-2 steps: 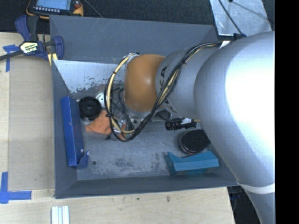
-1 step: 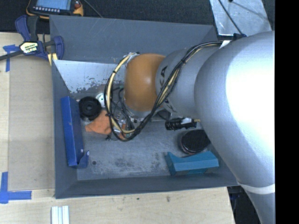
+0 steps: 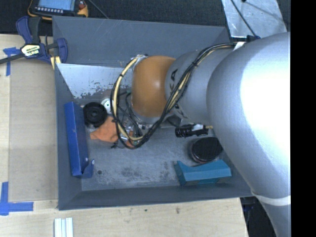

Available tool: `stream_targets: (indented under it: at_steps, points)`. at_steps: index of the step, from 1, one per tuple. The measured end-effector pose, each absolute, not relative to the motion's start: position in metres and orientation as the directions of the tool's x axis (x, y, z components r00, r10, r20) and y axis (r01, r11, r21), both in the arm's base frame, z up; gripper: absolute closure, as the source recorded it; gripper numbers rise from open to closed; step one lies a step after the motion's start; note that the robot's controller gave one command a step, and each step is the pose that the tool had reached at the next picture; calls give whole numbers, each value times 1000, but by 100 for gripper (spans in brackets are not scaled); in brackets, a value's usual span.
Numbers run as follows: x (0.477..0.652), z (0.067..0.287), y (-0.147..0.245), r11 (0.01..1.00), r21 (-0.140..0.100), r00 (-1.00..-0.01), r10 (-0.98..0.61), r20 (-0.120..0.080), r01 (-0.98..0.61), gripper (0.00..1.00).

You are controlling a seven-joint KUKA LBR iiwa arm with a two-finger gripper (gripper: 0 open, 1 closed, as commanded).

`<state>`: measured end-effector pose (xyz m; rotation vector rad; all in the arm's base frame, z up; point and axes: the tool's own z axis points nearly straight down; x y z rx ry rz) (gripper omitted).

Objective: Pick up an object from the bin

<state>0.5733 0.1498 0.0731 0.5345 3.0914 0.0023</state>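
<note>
My gripper [image 3: 130, 131] is low in the left half of the bin, mostly hidden under the arm's orange cover and cables. Right beside it on the left lies an orange, soft-looking lump [image 3: 104, 133], touching or nearly touching the gripper's lower end. Just above the lump sits a black round knob-like thing [image 3: 94, 113]. A small white piece [image 3: 105, 103] lies next to the knob, towards the bin's back wall.
A long blue bar [image 3: 74, 139] lies along the bin's left wall. At the right are a black round disc [image 3: 206, 149], a black pen-like stick [image 3: 190, 130] and a blue block [image 3: 203, 172] by the front wall. The arm covers the bin's right and back.
</note>
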Motion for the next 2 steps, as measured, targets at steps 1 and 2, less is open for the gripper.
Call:
stream_targets:
  at_steps: [1,2]
  points:
    - [572,82,149,942,-1,-942,335,1,335,100]
    - [573,96,149,942,0,-942,335,-1,335,100]
